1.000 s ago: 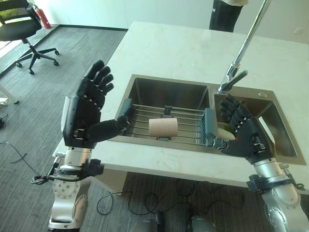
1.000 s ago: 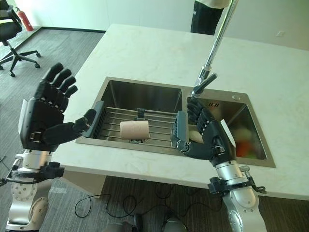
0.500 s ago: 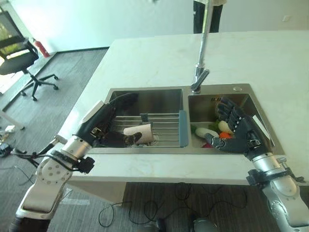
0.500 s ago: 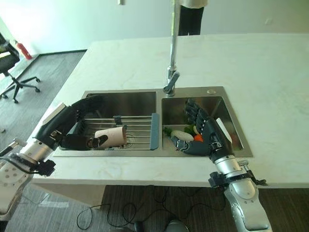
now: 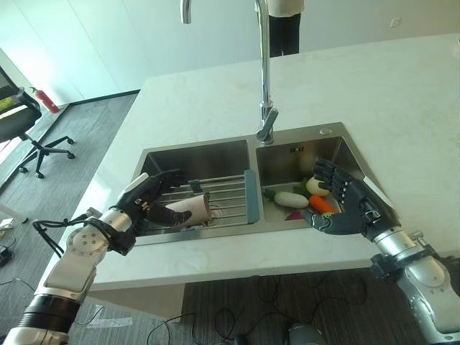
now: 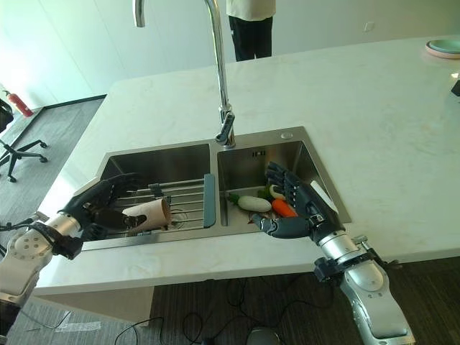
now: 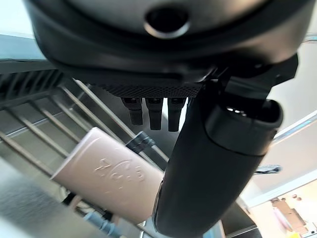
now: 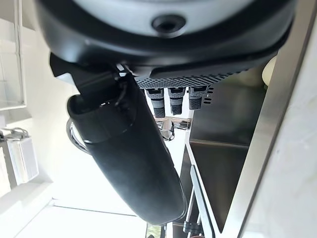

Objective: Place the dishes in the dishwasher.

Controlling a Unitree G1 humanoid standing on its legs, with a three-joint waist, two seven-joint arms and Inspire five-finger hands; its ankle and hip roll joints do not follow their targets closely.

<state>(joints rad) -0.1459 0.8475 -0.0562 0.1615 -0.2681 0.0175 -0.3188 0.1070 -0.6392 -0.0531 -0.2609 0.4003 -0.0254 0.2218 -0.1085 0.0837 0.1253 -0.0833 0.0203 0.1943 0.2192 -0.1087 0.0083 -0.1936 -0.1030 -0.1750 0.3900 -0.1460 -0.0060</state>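
A beige cup (image 5: 191,210) lies on its side on the wire rack (image 5: 224,197) across the sink's left basin (image 5: 208,154). My left hand (image 5: 151,197) is open and low over the rack, its fingers stretched above the cup and its thumb (image 7: 208,168) beside the cup (image 7: 106,173). My right hand (image 5: 346,209) is open, held edge-on over the front of the right basin, with nothing in it. Just past its fingers lie a white radish (image 5: 291,199) and a carrot (image 5: 321,204).
A tall chrome faucet (image 5: 264,86) rises between the basins. The rack has a blue end piece (image 5: 251,195) at the divider. A plate (image 6: 442,47) sits on the far right of the white counter. A person (image 6: 250,25) stands behind it. An office chair (image 5: 29,122) is on the left.
The camera has swung round and the picture has shifted. My left hand has dropped from the air left of the sink onto the rack by the cup. My right hand stays over the right basin.
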